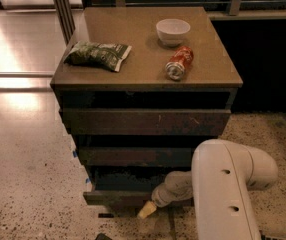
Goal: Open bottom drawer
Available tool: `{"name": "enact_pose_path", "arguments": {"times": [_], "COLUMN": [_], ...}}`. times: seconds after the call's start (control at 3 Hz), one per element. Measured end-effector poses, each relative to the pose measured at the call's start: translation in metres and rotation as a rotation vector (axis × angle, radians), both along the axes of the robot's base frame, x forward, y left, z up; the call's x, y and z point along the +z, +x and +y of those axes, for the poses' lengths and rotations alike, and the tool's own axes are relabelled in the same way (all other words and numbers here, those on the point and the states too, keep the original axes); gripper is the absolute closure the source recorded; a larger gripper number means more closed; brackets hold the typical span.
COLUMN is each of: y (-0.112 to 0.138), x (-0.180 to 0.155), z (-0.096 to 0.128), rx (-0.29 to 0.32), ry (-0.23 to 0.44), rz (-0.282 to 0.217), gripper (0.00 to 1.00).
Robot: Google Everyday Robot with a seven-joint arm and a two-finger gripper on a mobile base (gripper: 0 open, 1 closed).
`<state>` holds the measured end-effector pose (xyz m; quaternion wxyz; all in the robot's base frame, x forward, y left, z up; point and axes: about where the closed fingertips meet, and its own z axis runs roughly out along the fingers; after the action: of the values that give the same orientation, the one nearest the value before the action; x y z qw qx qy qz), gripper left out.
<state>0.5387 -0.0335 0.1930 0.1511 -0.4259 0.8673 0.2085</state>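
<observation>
Note that the bottom drawer (114, 198) stands partly out, its front edge lying just above the gripper (147, 210), whose opening you cannot tell, so judge the pull as begun and the remaining travel as still to do.

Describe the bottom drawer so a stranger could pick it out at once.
Look at the brown cabinet holding a white bowl; three dark drawer fronts stack beneath its top. The bottom drawer is the lowest, nearest the floor, jutting out past the middle drawer, with the gripper at its front edge.
</observation>
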Motion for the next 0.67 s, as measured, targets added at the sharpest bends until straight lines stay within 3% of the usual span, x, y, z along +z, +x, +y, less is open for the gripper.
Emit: {"name": "enact_pose_path", "arguments": {"times": [0.33, 0.67], "y": [-0.0026, -0.0026], "x": [-0.0171, -0.0140], "z": [-0.0009, -0.0009], "rx": [-0.020, -0.020], "ry": [-0.005, -0.005], "rz": [0.045, 0.044], "gripper": [0.00, 0.00]}}
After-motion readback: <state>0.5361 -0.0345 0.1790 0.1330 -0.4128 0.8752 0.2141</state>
